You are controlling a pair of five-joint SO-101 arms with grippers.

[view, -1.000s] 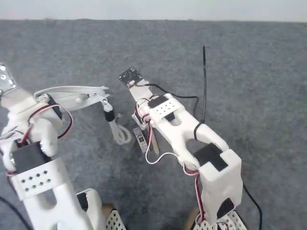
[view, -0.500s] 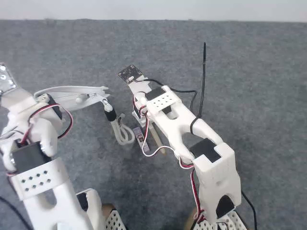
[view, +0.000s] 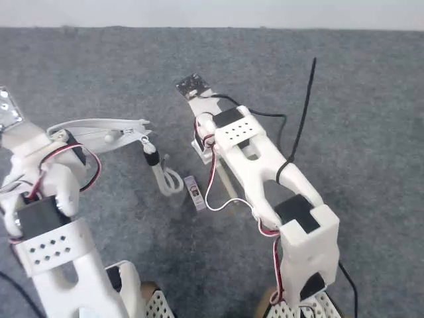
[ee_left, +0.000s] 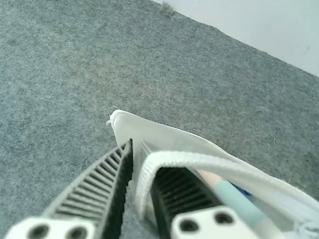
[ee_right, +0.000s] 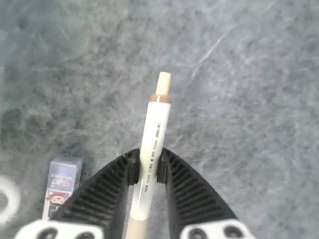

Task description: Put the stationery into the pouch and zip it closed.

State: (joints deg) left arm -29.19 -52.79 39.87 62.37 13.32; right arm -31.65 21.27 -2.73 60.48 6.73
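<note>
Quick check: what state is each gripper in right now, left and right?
Left gripper: closed on the open edge of the pouch.
Right gripper: closed on a pen.

The counter (view: 371,99) is covered in a grey felt-like cloth, matt and coarsely fibrous. The pouch (ee_left: 169,137) looks like smooth, milky plastic sheet with a faint sheen, its opening edged in white woven tape (the weave shows as fine ribs). The pen (ee_right: 152,134) has a glossy white plastic barrel and a tan end. The eraser (ee_right: 62,186) sits in a printed paper sleeve. The left tool (ee_left: 140,167) and right tool (ee_right: 147,162) have ribbed, matt black plastic jaws on white plastic bodies.
</note>
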